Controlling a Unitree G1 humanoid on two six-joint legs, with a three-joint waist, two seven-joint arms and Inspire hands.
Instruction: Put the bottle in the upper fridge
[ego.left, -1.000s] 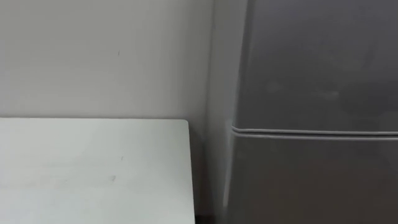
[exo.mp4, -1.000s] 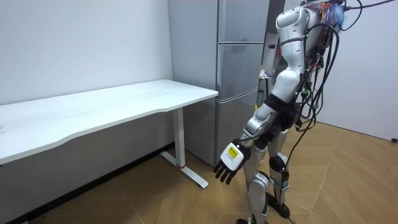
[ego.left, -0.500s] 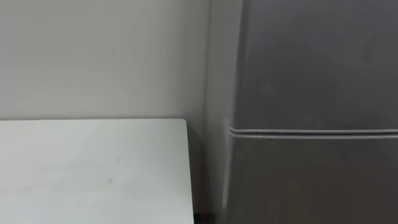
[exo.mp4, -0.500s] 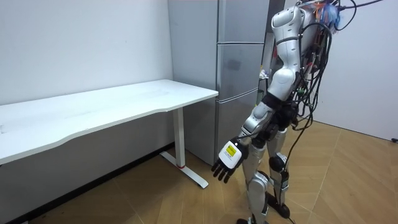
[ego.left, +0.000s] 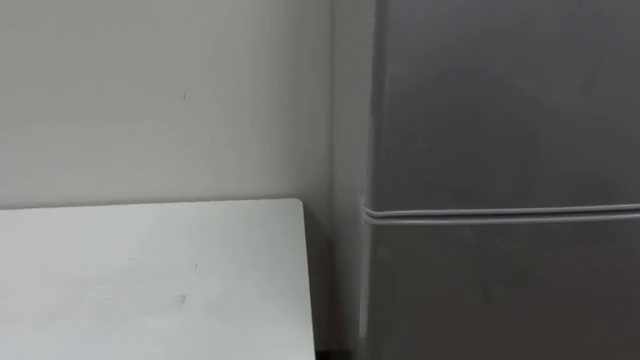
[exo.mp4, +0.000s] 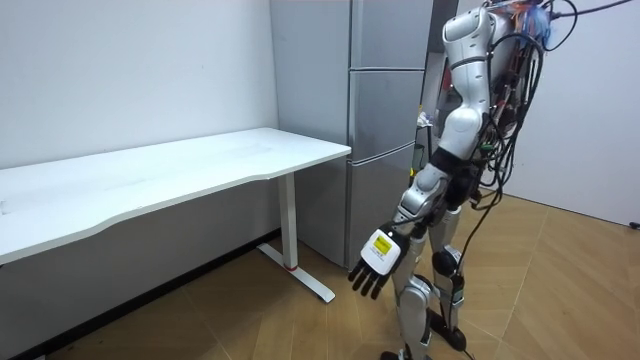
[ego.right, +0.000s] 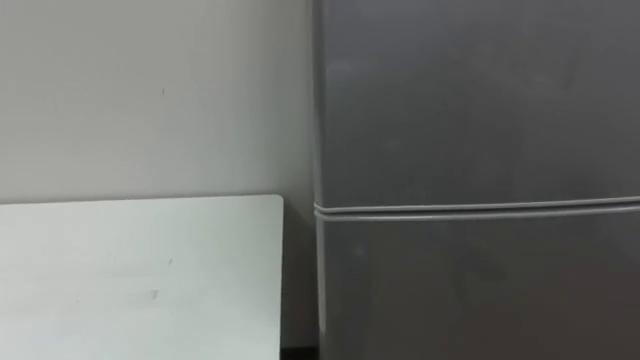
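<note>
I stand close in front of a tall grey fridge (exo.mp4: 383, 110) with all its doors shut. In the eye views its upper door (ego.left: 500, 100) fills the right side, above a horizontal seam (ego.left: 500, 212) and the door below (ego.right: 480, 290). My left hand (exo.mp4: 375, 262) hangs low beside my thigh, its fingers straight and holding nothing. A small pale shape (exo.mp4: 425, 120) shows between my torso and the fridge's edge; I cannot tell what it is. No bottle is visible.
A white table (ego.left: 150, 280) with a bare top stands to my left, its right edge a narrow gap from the fridge's side. Behind it is a plain pale wall (ego.left: 160, 100). Wooden floor (exo.mp4: 560, 300) lies open behind me.
The eye view has drifted slightly, so the fridge's edge sits a little further left. In the room view my left hand has hardly moved.
</note>
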